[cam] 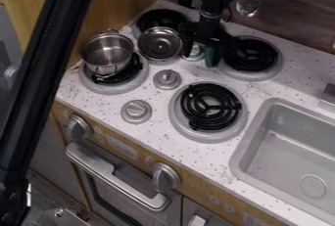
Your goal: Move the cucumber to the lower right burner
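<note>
Dark green, the cucumber shows right under the black end effector, just beside the back right burner, on its left. From where I stand, it lies straight below the end effector, tight against or very near its dark tip. Whether it's properly grasped or only sitting there I honestly can't tell. There's just the one arm to do the work.

Its long axis runs up and down my view, the near end pointing toward the front of the counter, almost straight at the lower right burner. Upright or lying flat, I couldn't say. I'd judge the move still to be made: a short carry forward along that line, then down onto the coil.
</note>
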